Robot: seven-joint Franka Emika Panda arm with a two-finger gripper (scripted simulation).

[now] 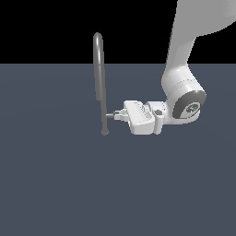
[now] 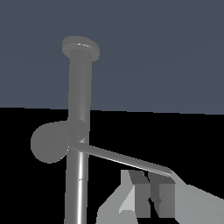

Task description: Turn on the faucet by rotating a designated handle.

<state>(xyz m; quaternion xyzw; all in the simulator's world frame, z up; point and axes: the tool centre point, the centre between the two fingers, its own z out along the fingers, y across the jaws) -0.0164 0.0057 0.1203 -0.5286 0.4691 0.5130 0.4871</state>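
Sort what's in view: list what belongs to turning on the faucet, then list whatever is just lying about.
Belongs to the job:
- faucet
- handle, a thin rod lever off the pipe's lower part
- gripper, at the lever

Just lying about:
- nothing else shows on the grey floor

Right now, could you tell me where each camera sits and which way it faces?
Exterior view: off the arm, raised and looking somewhat down on the scene, facing the faucet side-on; the white arm and gripper reach in from the exterior view's right.
Wrist view: on the wrist, close to the pipe; fingertips show by the handle.
Shared: faucet, handle, gripper.
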